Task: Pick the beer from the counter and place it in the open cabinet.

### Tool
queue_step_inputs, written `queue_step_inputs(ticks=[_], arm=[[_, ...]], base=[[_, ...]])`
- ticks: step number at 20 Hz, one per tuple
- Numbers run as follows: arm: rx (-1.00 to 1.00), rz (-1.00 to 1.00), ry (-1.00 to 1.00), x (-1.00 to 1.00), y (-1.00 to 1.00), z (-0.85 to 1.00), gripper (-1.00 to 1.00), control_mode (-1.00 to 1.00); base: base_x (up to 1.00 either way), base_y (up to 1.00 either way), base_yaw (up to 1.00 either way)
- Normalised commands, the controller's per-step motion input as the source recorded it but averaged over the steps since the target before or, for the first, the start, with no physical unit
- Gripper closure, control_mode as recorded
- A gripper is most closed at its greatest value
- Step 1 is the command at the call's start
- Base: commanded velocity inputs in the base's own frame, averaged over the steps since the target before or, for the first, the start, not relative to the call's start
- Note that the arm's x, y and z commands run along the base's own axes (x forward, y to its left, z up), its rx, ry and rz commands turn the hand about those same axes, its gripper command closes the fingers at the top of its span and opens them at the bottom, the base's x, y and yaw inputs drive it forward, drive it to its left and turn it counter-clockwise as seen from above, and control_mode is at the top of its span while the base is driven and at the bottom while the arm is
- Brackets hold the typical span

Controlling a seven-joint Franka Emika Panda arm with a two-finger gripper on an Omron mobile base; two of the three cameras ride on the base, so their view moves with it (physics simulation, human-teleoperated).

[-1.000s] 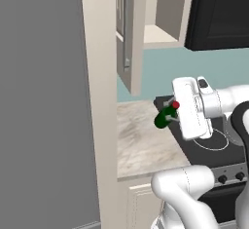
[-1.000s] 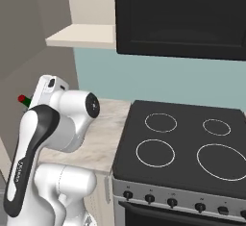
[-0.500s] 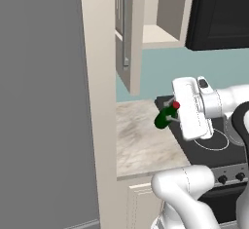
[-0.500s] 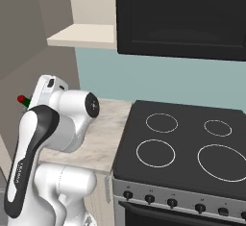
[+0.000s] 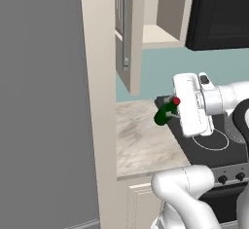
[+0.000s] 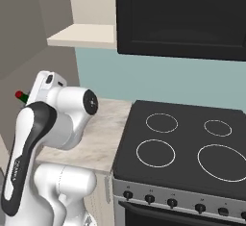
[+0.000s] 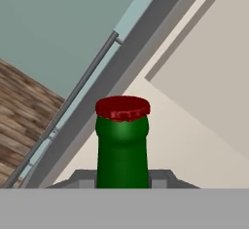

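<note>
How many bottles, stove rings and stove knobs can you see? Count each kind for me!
Beer bottles: 1, the beer held in the gripper.
Burner rings on the stovetop: 4.
Knobs along the stove front: 6 show in the right base view.
Total: 11.

A rendered kitchen; black stovetop [image 6: 185, 145], marbled counter [image 5: 141, 135], cream wall cabinet [image 5: 146, 23]

The arm is bent high, its pincer [image 5: 170, 107] clamped and pointing sideways.
</note>
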Motion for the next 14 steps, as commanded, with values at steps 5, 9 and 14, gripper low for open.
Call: queue_step_inputs(ticks=[5,9,14], arm=[[0.0,0.0,-0.01,0.0,0.0,0.41,1.0,-1.0],[0.0,-0.02,0.0,0.0,0.0,0.45,1.0,-1.0],[0.0,-0.09,-0.06,0.0,-0.05,0.27,1.0,-1.0]], base=[[0.0,0.0,0.0],[0.0,0.0,0.0],[0.0,0.0,0.0]])
